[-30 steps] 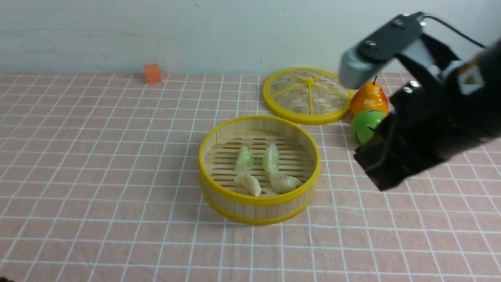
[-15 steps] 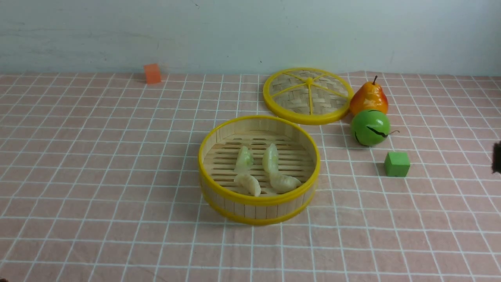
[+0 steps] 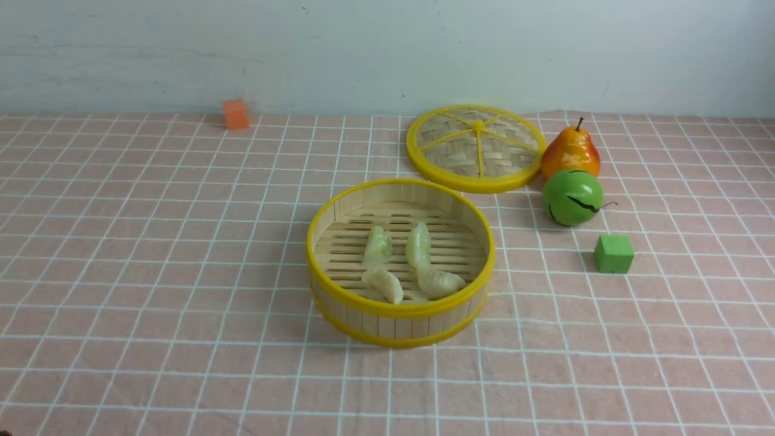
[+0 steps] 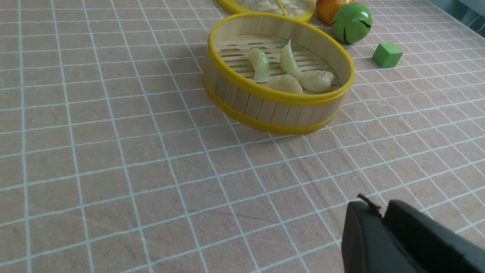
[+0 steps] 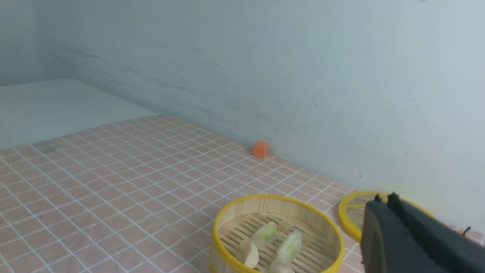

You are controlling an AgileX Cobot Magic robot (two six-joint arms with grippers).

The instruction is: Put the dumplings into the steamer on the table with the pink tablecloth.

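Note:
The steamer (image 3: 332,213) stands in the middle of the table on the pink tablecloth (image 3: 151,272). On its slatted floor lie the dumplings: two pale green ones (image 3: 378,246) (image 3: 418,245) and two cream ones (image 3: 385,284) (image 3: 440,282). Neither arm shows in the front view. In the left wrist view, my left gripper (image 4: 380,212) hangs shut and empty over bare cloth, well short of the steamer (image 4: 265,110). In the right wrist view, my right gripper (image 5: 384,199) is shut and empty, raised to one side of the steamer (image 5: 242,206).
The flat woven lid (image 3: 475,147) lies behind the steamer to the right. Beside it are a pear (image 3: 570,152), a green ball (image 3: 572,197) and a green cube (image 3: 613,254). An orange cube (image 3: 235,113) sits by the back wall on the left.
My right arm, which filled the right side of the front view a second ago, has pulled back out of that view, uncovering the green cube. The dumplings have not moved.

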